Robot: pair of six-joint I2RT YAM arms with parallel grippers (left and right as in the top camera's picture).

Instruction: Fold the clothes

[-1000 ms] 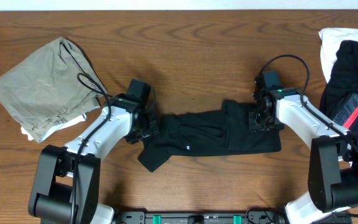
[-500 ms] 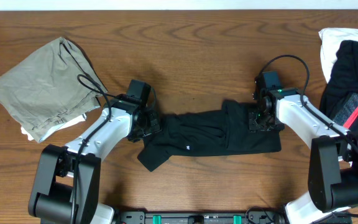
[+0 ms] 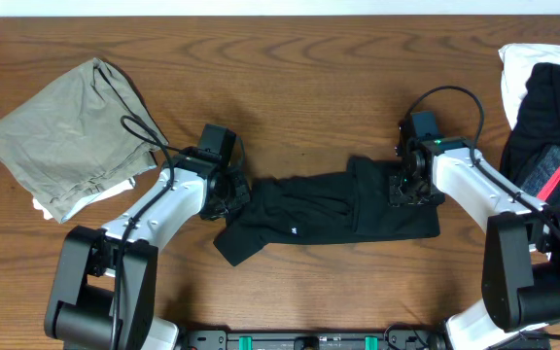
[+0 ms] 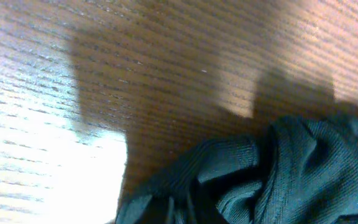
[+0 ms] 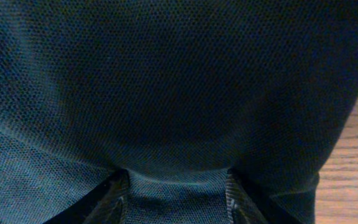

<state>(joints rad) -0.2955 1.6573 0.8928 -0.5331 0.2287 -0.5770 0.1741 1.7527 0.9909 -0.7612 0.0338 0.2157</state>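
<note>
At the left end of the black garment [image 3: 329, 209], the left gripper [image 3: 229, 199] was clamped shut on bunched fabric. On its right end the right gripper [image 3: 403, 190] pressed down, jaws partly apart, with cloth spanning between its fingers [image 5: 112, 196]. The black garment lay crumpled, with an olive-grey garment [image 3: 66, 136] well to its left.

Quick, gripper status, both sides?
Left gripper: shut, apparently pinching the black garment's left end.
Right gripper: open, fingers apart, pressed on the same garment.
</note>
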